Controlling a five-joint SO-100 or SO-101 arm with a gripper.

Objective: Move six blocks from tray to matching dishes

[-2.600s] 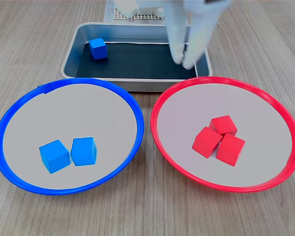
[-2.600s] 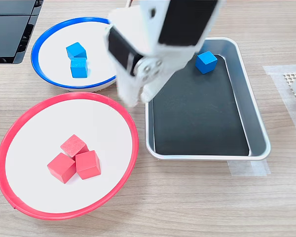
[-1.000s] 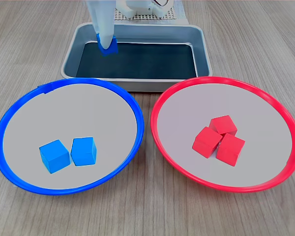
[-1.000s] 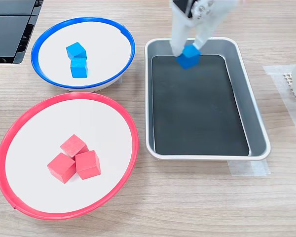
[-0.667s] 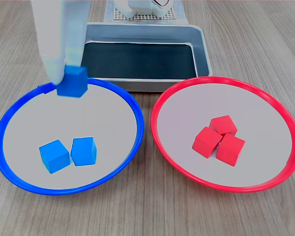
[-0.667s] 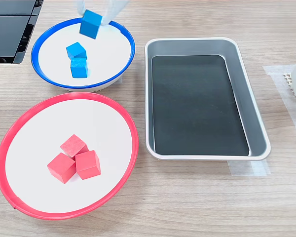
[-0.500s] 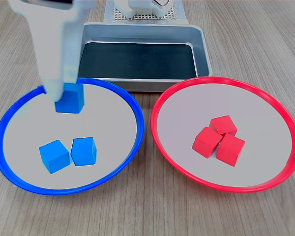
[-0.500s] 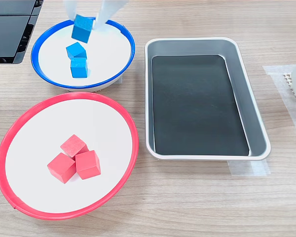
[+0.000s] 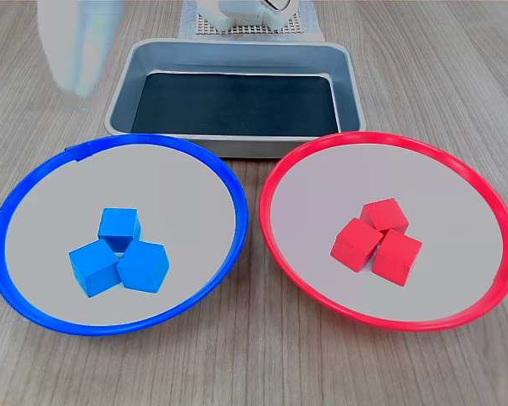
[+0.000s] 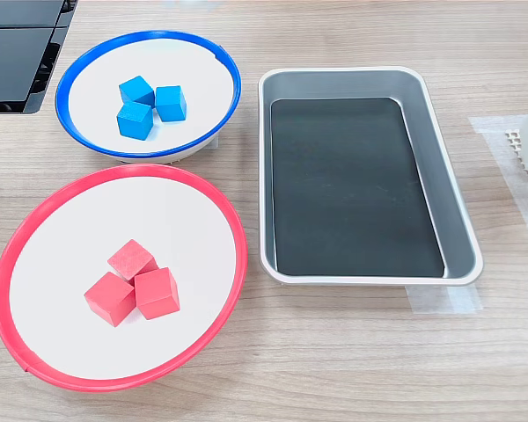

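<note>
We see a desk [image 9: 254,372] of pale wood-grain laminate with a matt finish. The tray [image 9: 118,93] looks like brushed silver metal, softly reflective on its raised sides, with a matt black floor. Both dishes, the blue-rimmed dish [image 10: 223,69] and the red-rimmed dish [image 10: 231,230], seem smooth plastic with glossy rims and dull grey centres. The blue blocks [image 9: 118,254] and red blocks [image 9: 378,239] look smooth, faintly glossy.

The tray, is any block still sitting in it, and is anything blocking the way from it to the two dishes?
No block shows in the tray. The three blue blocks sit in the blue-rimmed dish and the three red blocks in the red-rimmed dish. Nothing visible stands between tray and dishes.
</note>
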